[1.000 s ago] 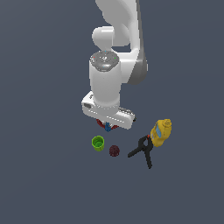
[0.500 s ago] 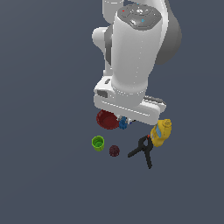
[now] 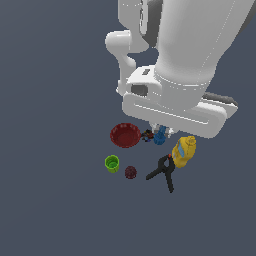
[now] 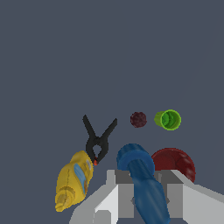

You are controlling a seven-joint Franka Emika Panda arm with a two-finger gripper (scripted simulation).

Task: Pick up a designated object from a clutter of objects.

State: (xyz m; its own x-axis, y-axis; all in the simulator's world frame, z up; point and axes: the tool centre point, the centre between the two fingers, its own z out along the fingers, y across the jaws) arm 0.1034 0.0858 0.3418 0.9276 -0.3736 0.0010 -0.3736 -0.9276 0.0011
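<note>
**A:** What does the claw [image 4: 142, 188] have at this moment?

**B:** In the wrist view its two pale fingers [image 4: 124, 192] stand on either side of the tiny blue object [image 4: 142, 179], pressed against it. The piece is slim and ribbed, with a round knob at its far end, and it sits clamped between the pads.

**A:** And from outside?

**B:** The exterior view shows the white arm filling the upper frame, its wrist block high over the dark surface [image 3: 50, 150]. The tiny blue object [image 3: 159, 136] peeks out just under that block, between the dark red bowl [image 3: 125, 135] and the yellow bottle [image 3: 183, 152]. It is clear of the surface.

**A:** What lies around it?

**B:** A tiny multicoloured piece [image 3: 147, 135] sits just beside the bowl's rim, near the blue piece. The bottle lies on its side, its lower end close to the jaws of the black clamp [image 3: 162, 173], whose handles are spread apart. The green cup [image 3: 112, 163] stands upright toward the exterior view's left, with the dark red ball [image 3: 130, 172] just beside it. Cup and ball are set apart from the bowl.
</note>
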